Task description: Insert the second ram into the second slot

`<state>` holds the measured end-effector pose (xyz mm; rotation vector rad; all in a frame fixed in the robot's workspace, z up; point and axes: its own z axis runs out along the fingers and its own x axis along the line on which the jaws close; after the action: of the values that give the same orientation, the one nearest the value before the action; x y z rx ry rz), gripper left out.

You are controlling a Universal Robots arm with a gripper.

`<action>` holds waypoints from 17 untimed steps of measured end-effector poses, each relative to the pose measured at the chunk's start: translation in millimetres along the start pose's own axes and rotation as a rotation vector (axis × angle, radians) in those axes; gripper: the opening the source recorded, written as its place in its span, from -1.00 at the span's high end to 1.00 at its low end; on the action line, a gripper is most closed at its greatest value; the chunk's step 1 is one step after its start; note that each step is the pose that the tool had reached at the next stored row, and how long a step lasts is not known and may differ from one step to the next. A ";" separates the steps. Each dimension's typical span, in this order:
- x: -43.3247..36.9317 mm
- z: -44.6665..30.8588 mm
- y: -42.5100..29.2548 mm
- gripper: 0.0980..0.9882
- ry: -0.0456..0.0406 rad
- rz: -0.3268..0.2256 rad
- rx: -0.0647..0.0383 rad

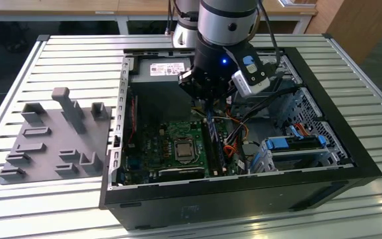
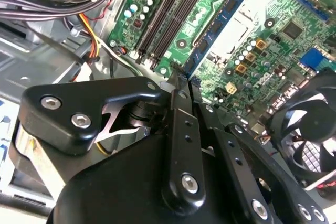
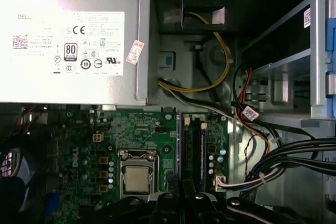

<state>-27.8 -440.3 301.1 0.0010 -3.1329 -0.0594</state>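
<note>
The second ram [image 1: 212, 147] is a thin blue stick held on edge above the green motherboard [image 1: 154, 144], beside the CPU socket [image 1: 183, 149]. In the second wrist view the ram [image 2: 215, 27] runs away from my fingertips. In the first wrist view it is a narrow strip [image 3: 181, 145]. My gripper [image 1: 206, 108] holds the stick's far end inside the open computer case. Its black fingers [image 2: 179, 95] are drawn together, with the stick gripped between them [image 2: 186, 77]. Black slots [image 2: 170, 11] lie beside it.
The power supply [image 3: 68, 45] fills the case's far end. Bundled cables [image 1: 247, 124] cross beside the slots toward the drive cage with light-blue brackets [image 1: 294, 144]. A fan [image 2: 310, 124] sits beyond the socket. A grey holder fixture [image 1: 51, 139] lies on the slatted table at the exterior view's left.
</note>
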 end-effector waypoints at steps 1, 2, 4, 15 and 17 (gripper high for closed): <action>-0.4 1.8 -0.1 0.91 0.0001 0.001 0.000; -0.8 3.6 -0.2 0.91 0.0000 0.005 0.000; -1.2 7.4 -0.3 0.91 -0.0006 0.017 0.000; -3.0 23.7 -4.7 0.91 -0.0018 0.049 0.000; -4.1 27.0 -4.8 0.91 -0.0020 0.052 -0.001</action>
<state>-23.9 -444.0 273.9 -0.0808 -3.1329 -0.0599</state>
